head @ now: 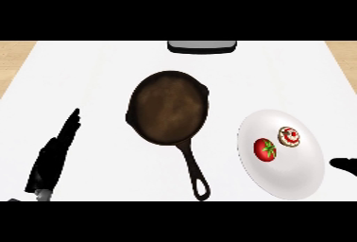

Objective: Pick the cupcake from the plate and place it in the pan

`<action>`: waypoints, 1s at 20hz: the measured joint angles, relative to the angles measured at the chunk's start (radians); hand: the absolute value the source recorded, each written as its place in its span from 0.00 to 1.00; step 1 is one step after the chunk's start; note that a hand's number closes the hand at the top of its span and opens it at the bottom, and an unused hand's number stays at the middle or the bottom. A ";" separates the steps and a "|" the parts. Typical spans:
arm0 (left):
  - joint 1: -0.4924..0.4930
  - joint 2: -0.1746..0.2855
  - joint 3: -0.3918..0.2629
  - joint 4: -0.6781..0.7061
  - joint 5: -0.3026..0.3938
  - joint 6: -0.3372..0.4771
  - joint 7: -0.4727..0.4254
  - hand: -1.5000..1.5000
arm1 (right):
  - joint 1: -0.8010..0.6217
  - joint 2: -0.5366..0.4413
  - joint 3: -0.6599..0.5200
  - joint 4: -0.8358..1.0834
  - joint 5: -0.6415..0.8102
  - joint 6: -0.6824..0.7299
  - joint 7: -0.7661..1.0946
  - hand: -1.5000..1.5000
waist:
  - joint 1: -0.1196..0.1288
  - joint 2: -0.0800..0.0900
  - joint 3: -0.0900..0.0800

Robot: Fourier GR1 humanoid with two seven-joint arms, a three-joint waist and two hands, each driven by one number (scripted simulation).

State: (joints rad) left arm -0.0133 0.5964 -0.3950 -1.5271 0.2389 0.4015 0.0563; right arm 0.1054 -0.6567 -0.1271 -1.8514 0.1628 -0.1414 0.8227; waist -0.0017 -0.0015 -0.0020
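A small cupcake [289, 136] with white frosting and red bits sits on a white plate [293, 182] at the right of the counter. Beside it on the plate lies a red tomato [265, 149]. A dark cast-iron pan [168, 107] rests in the middle, its bowl bare and its handle pointing toward me. My left hand [54, 158] stands at the lower left, fingers straight and pointing away, holding nothing. Only a black sliver of my right hand [344, 165] shows at the right edge, just right of the plate.
A grey rectangular object [201, 46] lies at the counter's far edge. Wooden surface [14, 59] borders the white counter on the left and right.
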 measured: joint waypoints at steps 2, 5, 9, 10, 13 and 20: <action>-0.002 -0.008 0.000 -0.003 -0.009 -0.001 0.008 0.50 | -0.049 -0.034 -0.007 -0.008 -0.053 0.074 0.054 0.00 | 0.004 0.001 0.000; -0.001 -0.014 0.000 -0.020 -0.026 -0.006 0.026 0.50 | -0.168 -0.056 0.022 0.051 -0.078 0.141 0.129 0.00 | 0.014 0.002 0.001; 0.006 -0.028 0.015 -0.012 -0.039 -0.024 0.019 0.50 | -0.287 -0.047 0.070 0.118 -0.082 0.188 0.208 0.00 | 0.016 0.003 0.001; 0.009 -0.032 0.015 -0.018 -0.044 -0.022 0.021 0.50 | -0.314 -0.044 0.080 0.144 -0.091 0.200 0.215 0.00 | 0.018 0.003 0.001; 0.009 -0.036 0.029 -0.014 -0.044 -0.043 0.023 0.50 | -0.386 -0.037 0.106 0.212 -0.115 0.234 0.233 0.00 | 0.019 0.004 0.001; 0.014 -0.049 0.037 -0.029 -0.062 -0.054 0.032 0.50 | -0.498 -0.015 0.215 0.357 -0.124 0.292 0.266 0.00 | 0.023 0.004 0.001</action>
State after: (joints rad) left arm 0.0003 0.5477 -0.3577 -1.5561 0.1768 0.3477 0.0884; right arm -0.3928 -0.6716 0.0883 -1.4944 0.0386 0.1502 1.0891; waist 0.0213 0.0025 -0.0010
